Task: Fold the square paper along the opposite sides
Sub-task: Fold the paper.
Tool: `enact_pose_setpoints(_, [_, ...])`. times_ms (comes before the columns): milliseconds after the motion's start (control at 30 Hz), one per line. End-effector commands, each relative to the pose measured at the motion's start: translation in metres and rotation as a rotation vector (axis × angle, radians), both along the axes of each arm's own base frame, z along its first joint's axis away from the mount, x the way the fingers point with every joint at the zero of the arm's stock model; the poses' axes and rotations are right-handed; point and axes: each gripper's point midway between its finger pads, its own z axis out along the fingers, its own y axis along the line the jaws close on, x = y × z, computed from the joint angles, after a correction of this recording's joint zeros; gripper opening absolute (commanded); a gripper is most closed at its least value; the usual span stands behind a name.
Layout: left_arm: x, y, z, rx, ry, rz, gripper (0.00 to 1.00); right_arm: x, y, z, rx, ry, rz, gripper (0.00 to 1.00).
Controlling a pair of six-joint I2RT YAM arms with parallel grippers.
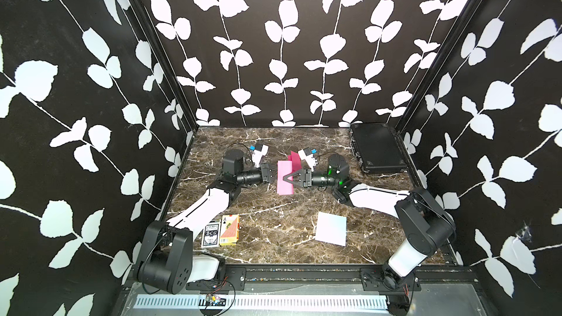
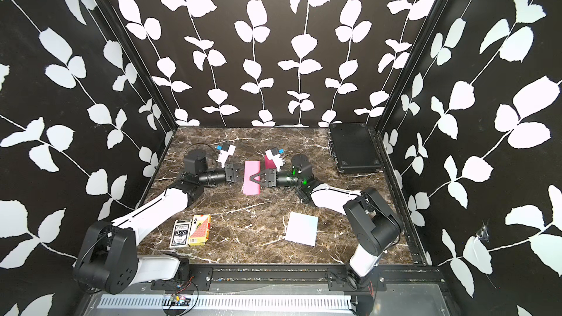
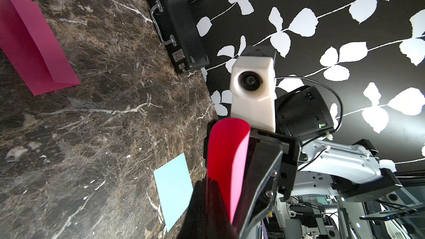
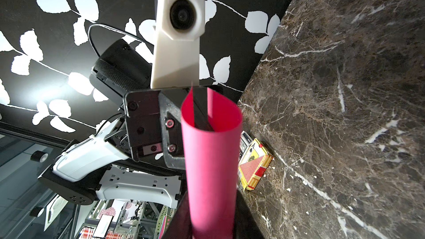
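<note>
Right wrist view showed the pink paper (image 4: 211, 157) curled over into a loop. Its two free edges reached the left pincer (image 4: 199, 111), which was clenched tight. A dark finger showed between those edges, and I could not tell whether a layer was caught. In a top view the right pincer (image 1: 285, 178) was narrowed around the loop's rounded bend, its fingers (image 1: 293, 174) on either side of the paper but not yet grasping it. The paper was up above the table (image 1: 273, 232), well apart from the black case (image 1: 377, 147), on the left arm's side of it. A folded magenta sheet (image 1: 294, 157) stood slightly nearer that case.
</note>
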Motion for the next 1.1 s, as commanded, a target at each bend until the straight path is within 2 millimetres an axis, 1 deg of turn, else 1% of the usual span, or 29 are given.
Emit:
enact_pose_setpoints(0, [-0.0052,0.0024,0.0094,-0.010,-0.044,-0.004,0.00,0.0022,0.0018,0.0233,0.039,-0.060,0.025,0.27])
enact_pose_setpoints(300, [-0.0040,0.0022,0.0079,-0.007,-0.042,-0.003,0.00,0.0032,-0.0012,0.0223,0.040,-0.058,0.022,0.27])
enact_pose_setpoints(567, [-0.0036,0.0025,0.0054,-0.003,-0.037,0.000,0.00,0.0043,-0.0014,0.0237,0.044,-0.060,0.023,0.25])
enact_pose_setpoints(833, [-0.0033,0.0023,0.0061,-0.004,-0.039,-0.001,0.00,0.0044,-0.0026,0.0208,0.042,-0.051,0.029,0.25])
enact_pose_setpoints(933, [-0.0031,0.0025,0.0049,-0.001,-0.036,0.001,0.00,0.0052,-0.0029,0.0211,0.042,-0.051,0.026,0.24])
enact_pose_setpoints(1067, [-0.0032,0.0027,0.0034,0.001,-0.036,0.003,0.00,0.0060,-0.0030,0.0199,0.039,-0.047,0.021,0.20])
